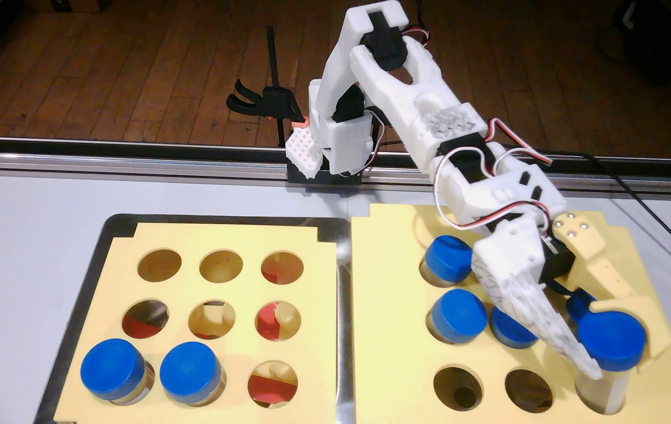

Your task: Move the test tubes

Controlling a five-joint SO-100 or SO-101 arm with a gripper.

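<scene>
The claw was pinched around the blue cap of one test tube, its clear body dropping straight below into the near-right hole of the right foam board. Three more capped tubes sat just left of the claw.

Test tubes blue-capped; foam boards pale yellow; pincer white/yellow.

test tubes: 7 visible | foam boards: 2 | tray: 1
</scene>
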